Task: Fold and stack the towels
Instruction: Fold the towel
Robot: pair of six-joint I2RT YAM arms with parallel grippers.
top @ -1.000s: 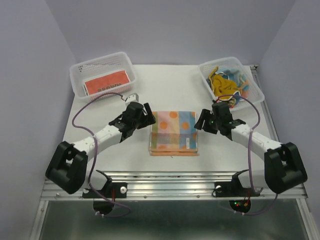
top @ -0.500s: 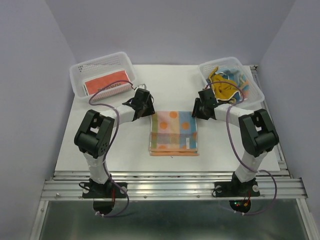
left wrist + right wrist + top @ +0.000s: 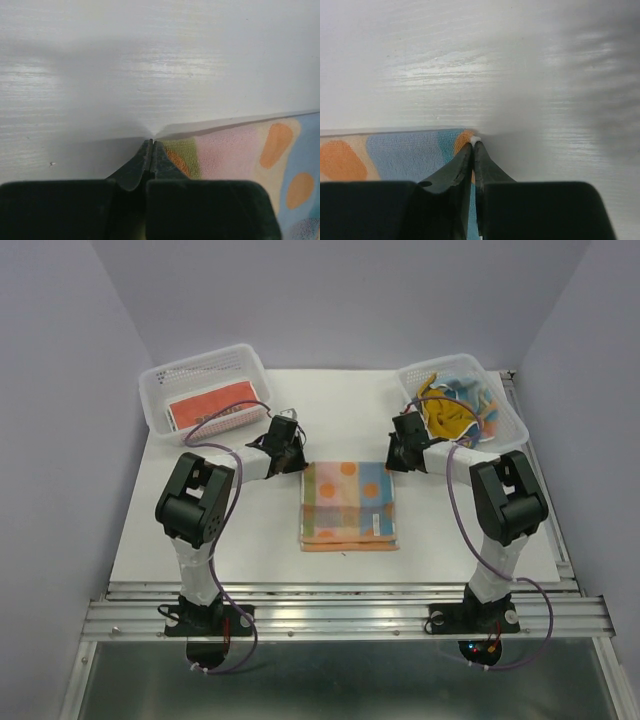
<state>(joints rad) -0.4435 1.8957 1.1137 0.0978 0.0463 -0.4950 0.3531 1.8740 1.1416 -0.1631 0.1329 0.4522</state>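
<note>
Gripped the far left corner of the towel (image 3: pixel 348 505) in the closed left claw (image 3: pixel 151 145) and the far right corner in the closed right claw (image 3: pixel 475 142). Found the towel flat on the worktop (image 3: pixel 200 540), extending from both claws toward the near edge.

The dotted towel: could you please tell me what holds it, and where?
Both hold the towel: left gripper at its far left corner, right gripper at its far right corner.

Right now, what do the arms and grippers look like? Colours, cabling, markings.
Both arms, left arm and right arm: white links, bulky black joint housings. A purple cable loops along each. The left gripper and right gripper: matte black, two tapered fingers on a blocky black body. No markings visible.
</note>
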